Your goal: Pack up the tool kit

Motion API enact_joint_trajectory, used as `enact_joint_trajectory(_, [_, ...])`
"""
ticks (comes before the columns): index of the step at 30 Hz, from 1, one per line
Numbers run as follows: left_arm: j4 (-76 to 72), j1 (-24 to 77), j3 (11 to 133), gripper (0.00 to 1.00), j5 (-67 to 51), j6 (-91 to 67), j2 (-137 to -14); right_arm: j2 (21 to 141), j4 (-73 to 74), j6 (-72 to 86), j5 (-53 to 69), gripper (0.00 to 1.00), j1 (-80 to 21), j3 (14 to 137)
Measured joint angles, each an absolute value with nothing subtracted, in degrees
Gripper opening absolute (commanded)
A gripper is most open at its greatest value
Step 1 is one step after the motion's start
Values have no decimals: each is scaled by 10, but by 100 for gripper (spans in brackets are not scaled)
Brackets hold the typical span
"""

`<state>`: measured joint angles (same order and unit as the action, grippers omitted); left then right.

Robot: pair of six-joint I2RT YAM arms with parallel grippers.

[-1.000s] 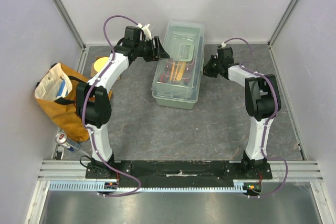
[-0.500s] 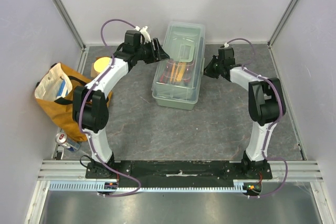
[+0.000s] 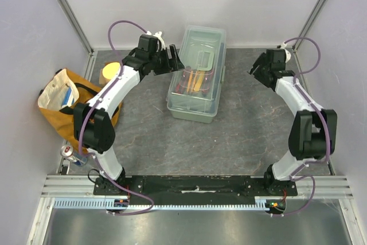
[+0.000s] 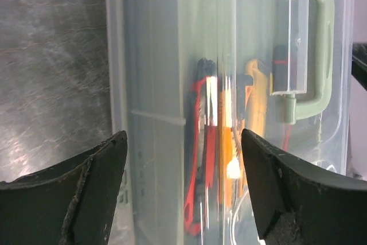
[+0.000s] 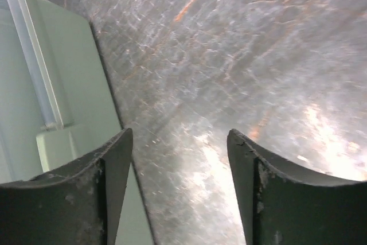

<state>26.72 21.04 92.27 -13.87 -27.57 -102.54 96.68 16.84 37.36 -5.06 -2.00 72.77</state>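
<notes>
The tool kit, a pale sage-green box with its translucent lid down, stands at the back middle of the table. Red and orange tool handles and the green carry handle show through the lid. My left gripper hovers open at the box's left edge, its dark fingers spread over the lid with nothing between them. My right gripper is open, well to the right of the box over bare table. In the right wrist view the box's green side wall lies to the left of the fingers.
A yellow-orange cloth bag sits at the left wall, a round yellow object behind it and a small can in front. Metal frame posts and white walls close in the table.
My right gripper opened and pulled away to the right of the box. My left gripper opened wider and stayed at the box's left edge. The box has shifted slightly to the front and right.
</notes>
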Motion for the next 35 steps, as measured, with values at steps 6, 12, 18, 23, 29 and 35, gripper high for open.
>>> enact_joint_trajectory(6, [276, 194, 831, 85, -62, -265, -885, 821, 192, 344, -129, 98, -17, 664])
enact_joint_trajectory(12, [209, 181, 701, 86, 42, -229, -687, 672, 202, 345, -222, 98, -16, 608])
enact_joint_trajectory(18, [159, 181, 578, 87, 127, -191, -555, 563, 209, 358, -314, 98, -16, 573])
enact_joint_trajectory(23, [152, 181, 517, 89, 169, -163, -484, 486, 213, 359, -373, 98, -16, 546])
enact_joint_trajectory(29, [140, 181, 505, 90, 182, -138, -446, 459, 218, 359, -403, 98, -16, 541])
enact_joint_trajectory(35, [136, 181, 505, 92, 186, -123, -451, 465, 222, 366, -404, 98, -16, 538])
